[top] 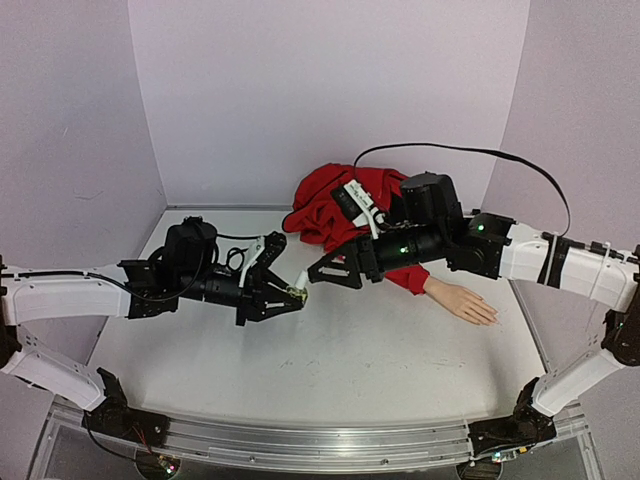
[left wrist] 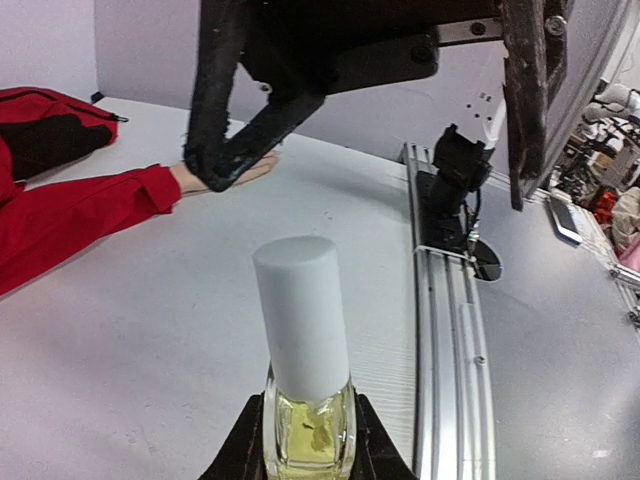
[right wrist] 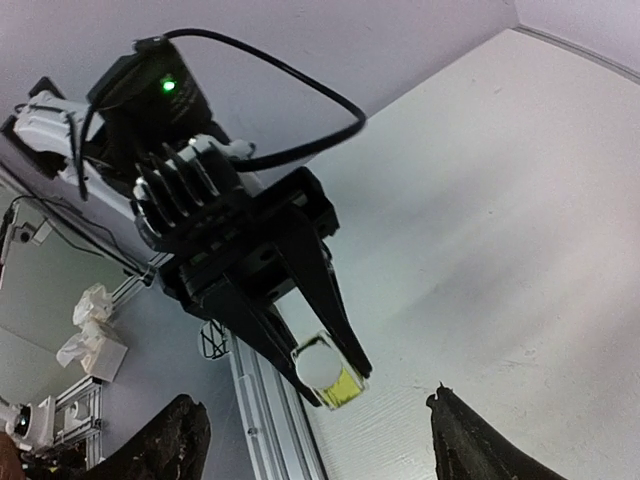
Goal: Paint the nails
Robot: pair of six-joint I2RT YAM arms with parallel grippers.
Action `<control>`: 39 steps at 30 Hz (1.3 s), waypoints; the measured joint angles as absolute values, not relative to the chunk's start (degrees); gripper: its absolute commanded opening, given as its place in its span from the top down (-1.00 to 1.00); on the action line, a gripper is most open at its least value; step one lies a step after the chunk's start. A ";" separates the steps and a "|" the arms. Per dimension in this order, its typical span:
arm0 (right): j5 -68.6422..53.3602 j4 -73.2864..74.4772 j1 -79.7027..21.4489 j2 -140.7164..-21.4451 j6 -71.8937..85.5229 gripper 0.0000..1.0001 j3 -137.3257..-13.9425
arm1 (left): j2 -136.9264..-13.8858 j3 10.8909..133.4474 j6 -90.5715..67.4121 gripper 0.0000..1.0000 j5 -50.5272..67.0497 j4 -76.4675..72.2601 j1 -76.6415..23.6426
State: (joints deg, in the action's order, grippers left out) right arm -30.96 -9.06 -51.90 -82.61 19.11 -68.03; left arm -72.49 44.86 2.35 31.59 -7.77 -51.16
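Observation:
A small clear bottle (top: 298, 294) of yellowish liquid with a white cap (left wrist: 300, 320) is held above the table, my left gripper (left wrist: 307, 445) shut on its glass body. My right gripper (top: 318, 272) faces the cap end-on. It stands open, with its fingers (right wrist: 180, 440) wide apart on either side of the bottle (right wrist: 330, 372) and a short way off it. The pale mannequin hand (top: 462, 300) lies flat on the table at the right, sticking out of a red sleeve (left wrist: 90, 215). Its nails (top: 491, 318) are too small to make out.
The red jacket (top: 340, 205) is bunched at the back centre, under the right arm. A black cable (top: 470, 152) loops above that arm. An aluminium rail (top: 300, 440) runs along the table's near edge. Pale walls close in the back and both sides.

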 measured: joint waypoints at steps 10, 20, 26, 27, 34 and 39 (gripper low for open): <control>-40.88 -18.00 -51.90 -86.26 19.40 0.05 -67.11 | -72.47 44.86 1.10 1.00 40.66 -8.10 -51.20; -43.42 -21.45 -51.92 -88.66 21.19 0.41 -67.11 | -72.49 44.86 0.95 1.00 42.26 -9.04 -51.18; -44.38 -22.37 -51.94 -88.97 21.71 0.47 -67.11 | -72.51 44.88 0.95 1.00 42.52 -9.15 -51.16; -44.42 -22.37 -51.94 -88.99 21.76 0.50 -67.09 | -72.51 44.88 0.95 1.00 42.50 -9.17 -51.16; -44.53 -22.76 -51.94 -89.01 21.28 1.00 -67.00 | -72.53 45.30 -1.39 1.00 41.23 -8.99 -50.89; -40.38 -23.40 -51.62 -89.69 20.53 1.00 -67.07 | -72.53 45.45 -2.44 1.00 33.91 -8.62 -50.92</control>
State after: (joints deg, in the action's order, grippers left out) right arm -40.38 -23.40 -51.62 -89.69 20.53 -67.07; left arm -72.53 45.45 -2.44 33.91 -8.62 -50.92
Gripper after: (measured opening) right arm 0.137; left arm 0.208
